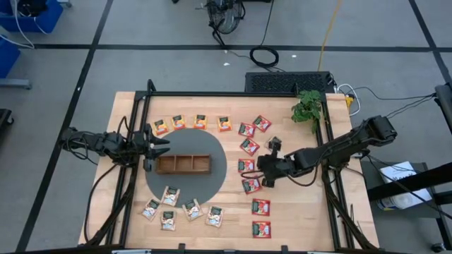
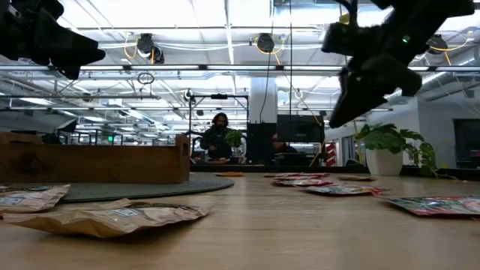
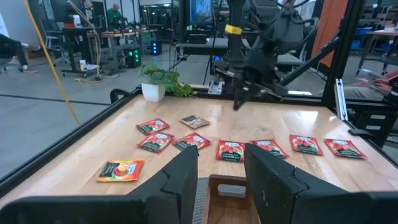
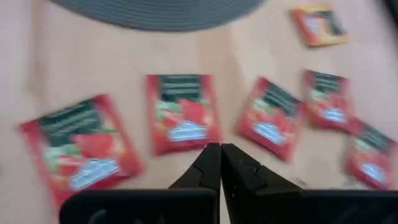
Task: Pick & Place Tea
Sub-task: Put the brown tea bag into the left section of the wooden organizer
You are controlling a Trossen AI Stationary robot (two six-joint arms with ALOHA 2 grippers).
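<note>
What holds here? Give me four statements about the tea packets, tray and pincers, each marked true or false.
1. The right pincer is shut above the red packets. True.
2. The wooden tray stands on the grey mat. True.
3. The tray holds orange packets. False: its compartments look empty, and the orange packets lie in a row on the table.
4. The left pincer grips a white packet. False: it is open and empty, by the tray's end.

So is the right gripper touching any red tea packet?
Apart. The low view shows the right gripper hanging well above the red packets on the table.
</note>
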